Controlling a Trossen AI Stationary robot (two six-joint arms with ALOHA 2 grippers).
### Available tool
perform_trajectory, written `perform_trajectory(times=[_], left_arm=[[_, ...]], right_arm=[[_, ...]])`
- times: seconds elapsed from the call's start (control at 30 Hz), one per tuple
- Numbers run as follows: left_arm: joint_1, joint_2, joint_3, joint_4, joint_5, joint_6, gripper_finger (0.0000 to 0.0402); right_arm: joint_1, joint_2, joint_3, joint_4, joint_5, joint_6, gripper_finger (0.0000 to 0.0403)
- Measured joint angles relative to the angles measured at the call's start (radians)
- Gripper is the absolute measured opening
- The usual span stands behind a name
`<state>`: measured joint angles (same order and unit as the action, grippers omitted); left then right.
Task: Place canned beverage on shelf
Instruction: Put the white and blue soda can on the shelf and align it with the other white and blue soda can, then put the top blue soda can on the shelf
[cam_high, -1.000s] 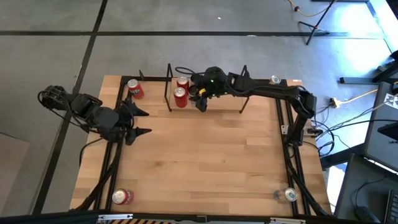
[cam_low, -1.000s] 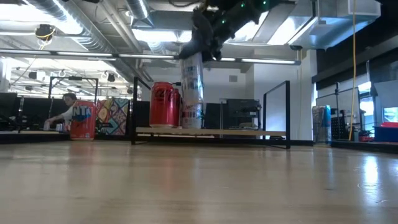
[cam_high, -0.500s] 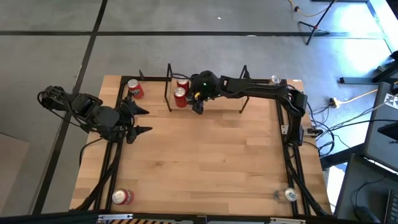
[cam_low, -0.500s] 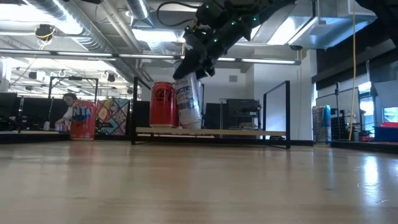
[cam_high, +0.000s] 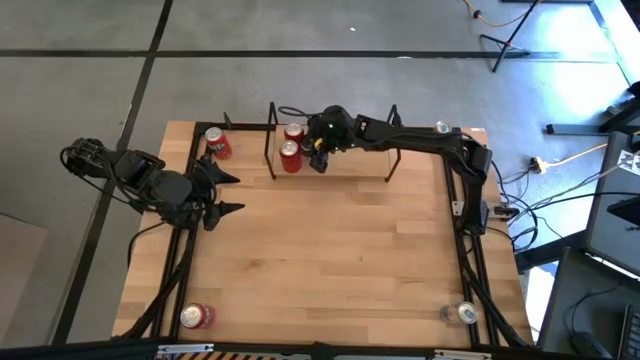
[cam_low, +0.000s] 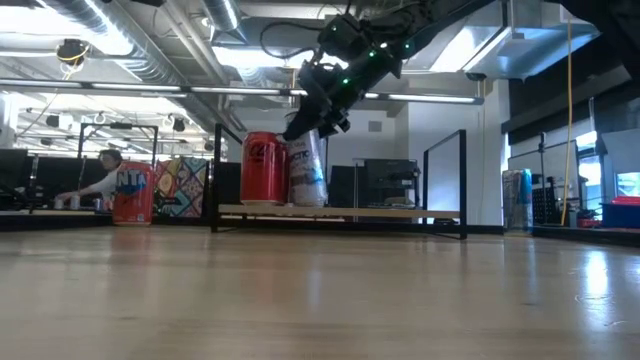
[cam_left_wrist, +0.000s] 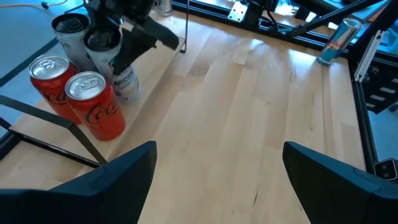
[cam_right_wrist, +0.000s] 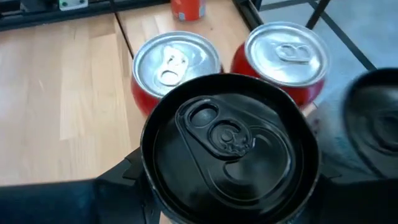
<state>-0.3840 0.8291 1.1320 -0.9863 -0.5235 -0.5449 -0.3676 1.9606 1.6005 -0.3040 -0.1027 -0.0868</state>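
Two red cans (cam_high: 290, 155) stand on the shelf (cam_low: 340, 212) at the desk's (cam_high: 330, 260) far edge, around twelve o'clock in the high view. Just beside them the right gripper (cam_low: 305, 120) is clamped on a black-topped canned beverage (cam_low: 306, 170) with a pale printed body, its fingers hugging the can's upper part. In the low view the can leans slightly and its base seems to meet the shelf board, right against the nearer red can (cam_low: 264, 168). The right wrist view looks down on the held can's dark lid (cam_right_wrist: 230, 140), with two silver-topped red cans behind it. The left gripper (cam_high: 222, 195) waits over the desk's nine o'clock side, fingers spread wide and holding nothing. Another red can (cam_high: 216, 143) stands outside the shelf toward eleven o'clock, one stands near seven o'clock (cam_high: 196, 316), and a silver can (cam_high: 464, 313) sits near five o'clock.
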Motion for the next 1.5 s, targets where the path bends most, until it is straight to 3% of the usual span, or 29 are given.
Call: perform_trajectory(times=[0.2, 0.47, 0.57, 1.13, 1.37, 1.5], left_arm=[[0.000, 0.000, -0.001, 0.000, -0.009, 0.004, 0.0345], [0.000, 0.000, -0.001, 0.000, -0.010, 0.005, 0.0345], [0.000, 0.000, -0.001, 0.000, -0.010, 0.005, 0.0345], [0.000, 0.000, -0.001, 0.007, -0.016, 0.006, 0.0345], [0.015, 0.000, -0.001, 0.012, -0.098, 0.009, 0.0345], [0.063, 0.024, -0.001, 0.013, -0.102, 0.095, 0.0345]], right_arm=[[0.001, 0.013, 0.001, 0.024, -0.005, 0.000, 0.0226], [0.002, 0.013, 0.001, 0.013, -0.004, -0.001, 0.0363], [0.001, 0.013, 0.024, -0.020, -0.003, -0.001, 0.0391], [0.001, 0.009, 0.394, -0.635, -0.003, -0.031, 0.0367], [-0.022, -0.138, 0.325, -0.691, 0.077, -0.014, 0.0367], [-0.074, -0.238, 0.236, -0.703, 0.097, -0.011, 0.0367]])
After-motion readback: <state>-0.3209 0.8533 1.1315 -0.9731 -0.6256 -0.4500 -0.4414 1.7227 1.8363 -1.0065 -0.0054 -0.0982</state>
